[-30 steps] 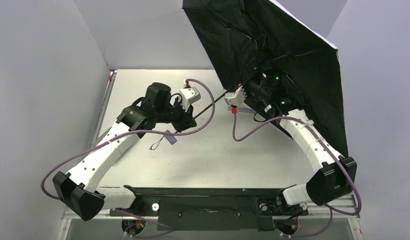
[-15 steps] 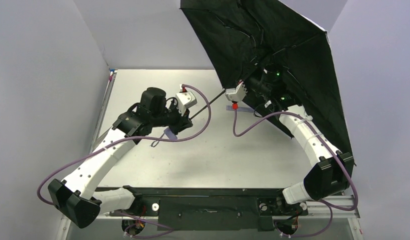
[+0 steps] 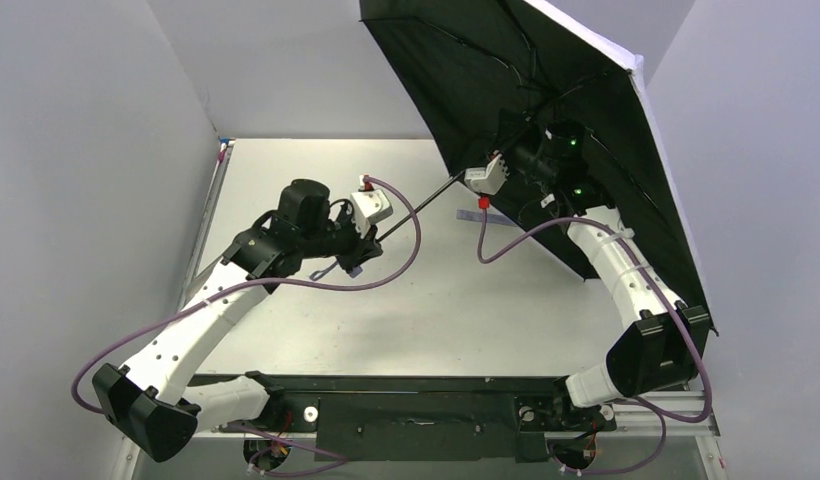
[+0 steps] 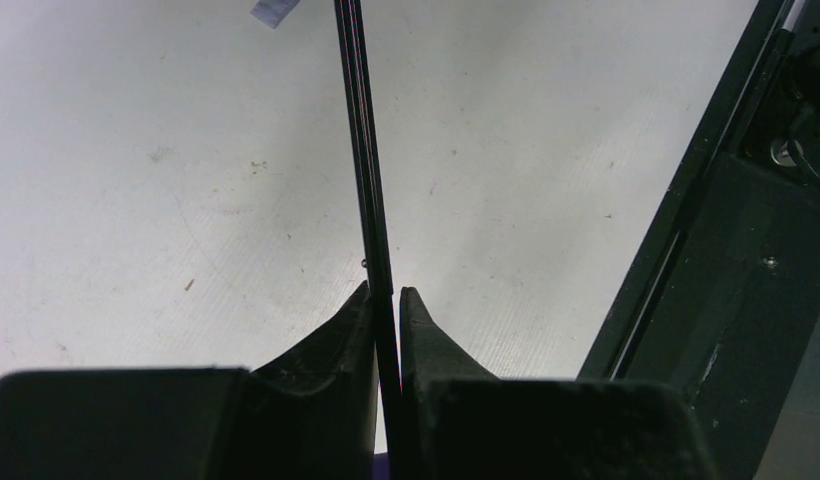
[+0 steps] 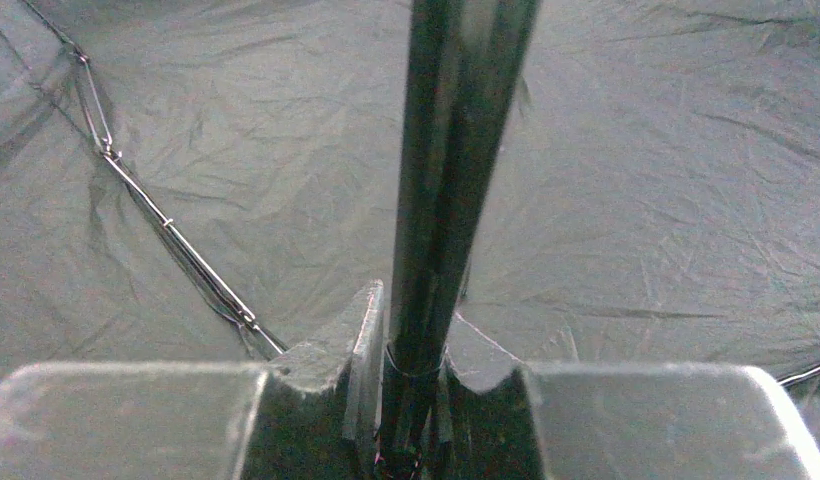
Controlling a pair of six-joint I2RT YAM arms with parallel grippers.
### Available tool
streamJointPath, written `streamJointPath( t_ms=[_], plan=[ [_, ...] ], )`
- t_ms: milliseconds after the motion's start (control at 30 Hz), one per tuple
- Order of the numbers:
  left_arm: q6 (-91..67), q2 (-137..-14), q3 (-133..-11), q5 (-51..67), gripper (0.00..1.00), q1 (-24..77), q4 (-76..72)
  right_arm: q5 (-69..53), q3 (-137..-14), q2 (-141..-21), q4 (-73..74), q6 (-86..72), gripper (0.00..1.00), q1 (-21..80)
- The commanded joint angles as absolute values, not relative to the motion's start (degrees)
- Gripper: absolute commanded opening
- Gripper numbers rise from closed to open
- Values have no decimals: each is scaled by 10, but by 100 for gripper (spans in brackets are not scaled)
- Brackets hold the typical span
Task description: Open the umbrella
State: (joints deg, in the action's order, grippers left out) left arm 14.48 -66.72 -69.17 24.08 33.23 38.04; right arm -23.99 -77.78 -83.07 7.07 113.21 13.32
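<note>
Two grips on the umbrella shaft [image 3: 426,205]: left claw [image 4: 386,297] clamped low, right claw [image 5: 414,322] clamped under the canopy [image 3: 486,60]. We judge it nearly open; next, push to lock.

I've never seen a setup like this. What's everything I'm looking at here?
umbrella: one, black inside with a pale outer edge, open, upper right.
shaft: one, thin, black, slanting between both end effectors.
table: one, white, beneath everything.
base rail: one, black, at the table's near edge.
cables: two, purple, one looping off each arm.
left arm, right arm: two, white with black joints.
left end effector: one, black, shut on the shaft's lower part.
right end effector: one, dark, shut on the shaft under the umbrella.
</note>
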Motion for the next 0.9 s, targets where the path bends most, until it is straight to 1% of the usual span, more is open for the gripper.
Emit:
streamJointPath(
  t_ms=[0,267,467,633,867],
  plan=[
    [205,-648,-666,248,0,327,676,-20,-851,-850,-57,1155,11,2],
    [232,-665,-672,217,0,331,702,-19,-878,-866,-66,1163,11,-20],
    [257,-672,-668,161,0,337,733,-15,-888,-874,-79,1174,11,-32],
    [275,-678,-650,128,0,339,760,-2,-892,-890,-118,1185,11,-42],
    [293,-675,-613,101,0,339,766,27,-890,-892,-137,1181,16,-51]
  ],
)
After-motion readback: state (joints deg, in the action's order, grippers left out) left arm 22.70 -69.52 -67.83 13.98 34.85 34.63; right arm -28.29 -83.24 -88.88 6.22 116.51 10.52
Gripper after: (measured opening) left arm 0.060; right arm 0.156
